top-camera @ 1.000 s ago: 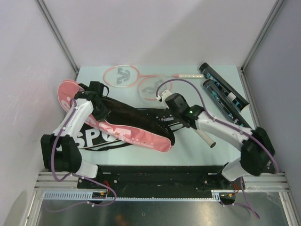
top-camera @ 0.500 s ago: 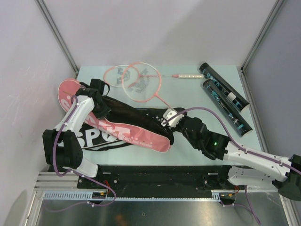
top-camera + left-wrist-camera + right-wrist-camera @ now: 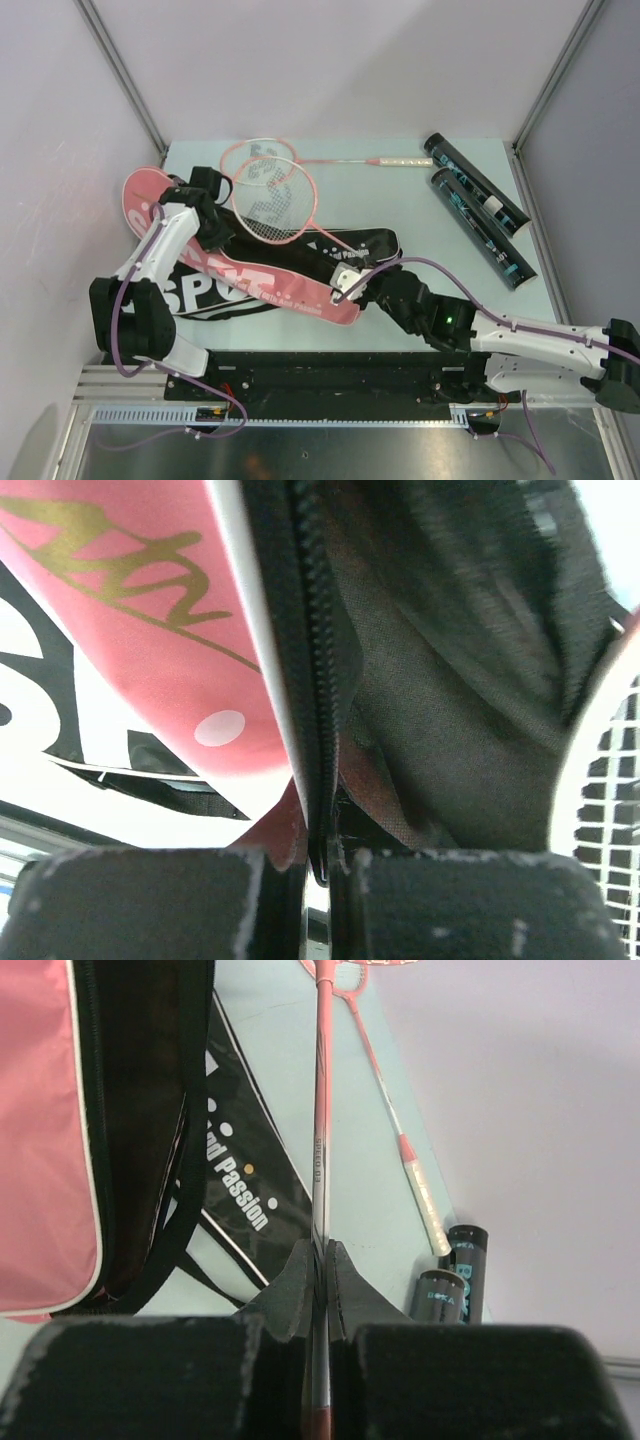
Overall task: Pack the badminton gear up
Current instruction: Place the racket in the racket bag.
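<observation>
A pink-and-white racket (image 3: 272,195) hangs tilted, its head over the open mouth of the pink-and-black racket bag (image 3: 262,285). My right gripper (image 3: 347,283) is shut on its thin shaft (image 3: 319,1110) near the bag's right end, as the right wrist view shows (image 3: 322,1260). My left gripper (image 3: 205,197) is shut on the bag's zipper edge (image 3: 318,730) at the upper left, holding it up (image 3: 320,865). A second racket (image 3: 252,160) lies flat at the back, with its pale handle (image 3: 421,1188) pointing right. Two dark tubes with teal print (image 3: 473,183) (image 3: 482,230) lie at the right.
A second, black bag with white lettering (image 3: 238,1175) is spread on the pale table (image 3: 420,250) under the held shaft. Grey walls (image 3: 60,150) close in left, right and back. A black rail (image 3: 330,370) runs along the near edge.
My right arm has swung back toward the near edge and leftward with the racket; its head has gone from beside the flat racket to above the bag's opening. The left gripper has stayed put.
</observation>
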Robot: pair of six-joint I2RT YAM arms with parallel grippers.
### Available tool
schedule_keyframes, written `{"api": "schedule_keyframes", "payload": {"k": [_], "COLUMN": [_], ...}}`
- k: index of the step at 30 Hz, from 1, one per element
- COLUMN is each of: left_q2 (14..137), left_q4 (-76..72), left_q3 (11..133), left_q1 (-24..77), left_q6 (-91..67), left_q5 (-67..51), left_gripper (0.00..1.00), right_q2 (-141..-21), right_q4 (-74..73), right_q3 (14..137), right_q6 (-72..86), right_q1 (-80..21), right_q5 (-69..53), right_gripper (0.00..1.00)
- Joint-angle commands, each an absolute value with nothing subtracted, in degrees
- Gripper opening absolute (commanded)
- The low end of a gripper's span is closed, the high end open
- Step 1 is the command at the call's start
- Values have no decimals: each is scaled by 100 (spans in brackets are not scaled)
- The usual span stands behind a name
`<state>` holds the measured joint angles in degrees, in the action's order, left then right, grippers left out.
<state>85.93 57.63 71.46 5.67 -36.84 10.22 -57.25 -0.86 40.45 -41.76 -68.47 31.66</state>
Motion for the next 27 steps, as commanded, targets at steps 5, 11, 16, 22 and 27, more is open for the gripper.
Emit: {"api": "schedule_keyframes", "payload": {"k": [5,11,16,22,27], "left_q2": [8420,8052,7717,7515,7427], "left_q4": [5739,5450,5282,5195,5072], "left_q3": [7435,7243,7023,6838,6724], "left_q1": [501,492,492,483,475], "left_q6": [-2919,-2321,-2013,-1898,-1881], "left_q5": [880,440,53,-307,-825], "left_gripper": [0,0,0,0,1], "right_q2": [-5256,-5422,-5494,-5405,-6002], "right_q4": [378,1210,1538,1880,2241], "right_q3": [3543,2936,2699,2663,2892], "right_q6": [-4947,-5774,-6196,-6695,-6979], "right_q1": [-7558,-7691,-7681,-7945,-8121], "right_q5": [3410,4094,4272,4114,3920], "right_gripper": [0,0,0,0,0]}}
